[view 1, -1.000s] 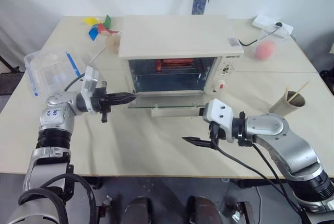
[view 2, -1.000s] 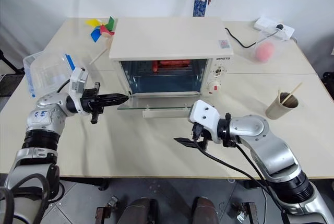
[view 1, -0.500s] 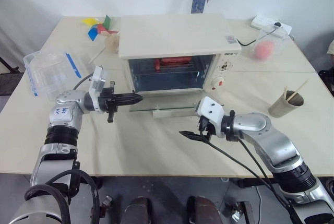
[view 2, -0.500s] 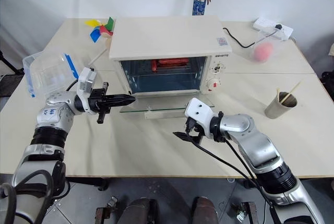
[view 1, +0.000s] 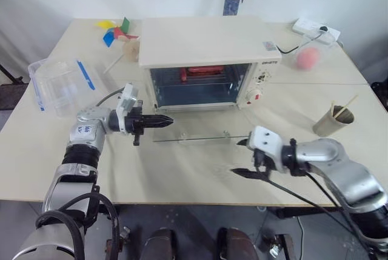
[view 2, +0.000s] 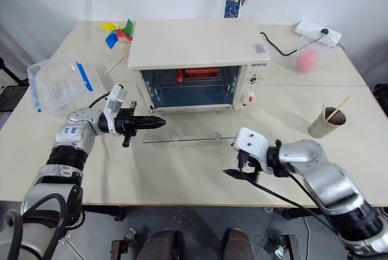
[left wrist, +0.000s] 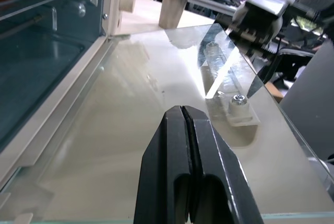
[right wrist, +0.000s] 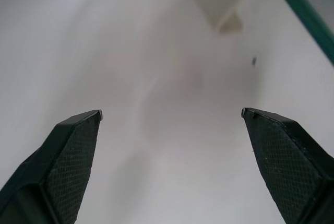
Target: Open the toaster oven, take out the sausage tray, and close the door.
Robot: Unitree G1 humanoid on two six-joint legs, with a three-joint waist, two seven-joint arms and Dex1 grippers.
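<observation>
One step looks done, the door (view 1: pixel 194 137) lying flat; your pressed-together left gripper (view 1: pixel 165 120) must spread to reach the sausage tray (view 1: pixel 203 73), right gripper (view 1: pixel 247 158) spread wide.

Head stereo pair looking forward and down over the beige table (view 1: pixel 182 169), sharing it all; wrist cameras close in, facing along black fingers (left wrist: pixel 188 172).
</observation>
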